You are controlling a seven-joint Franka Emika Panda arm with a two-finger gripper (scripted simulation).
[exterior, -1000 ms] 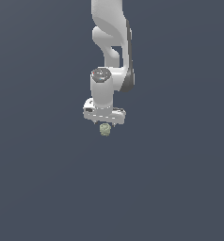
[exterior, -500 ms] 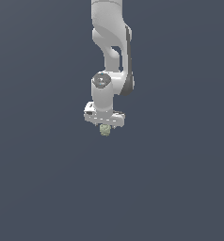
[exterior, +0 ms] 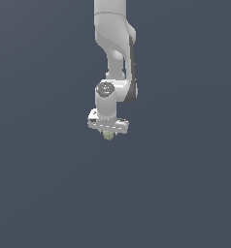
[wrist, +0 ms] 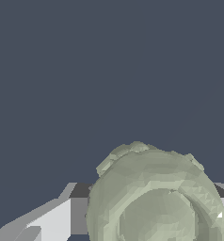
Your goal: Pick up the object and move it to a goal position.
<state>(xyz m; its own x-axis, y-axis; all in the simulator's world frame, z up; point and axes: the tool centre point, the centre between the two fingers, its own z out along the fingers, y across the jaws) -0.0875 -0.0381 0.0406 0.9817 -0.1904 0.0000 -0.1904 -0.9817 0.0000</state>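
The object (exterior: 108, 135) is a tiny pale green-beige mottled lump. It sits just under the white hand of my arm, between the fingers of my gripper (exterior: 108, 134). The gripper is shut on it. In the wrist view the object (wrist: 156, 202) fills the near part of the picture, round and ridged, with a white finger (wrist: 52, 221) beside it. The arm hangs straight down in the middle of the exterior view.
A plain dark grey-blue floor (exterior: 185, 193) fills the exterior view all around the arm. No other objects, containers or edges show in either view.
The arm has drawn slightly downward in the exterior view, with the object still held in the gripper.
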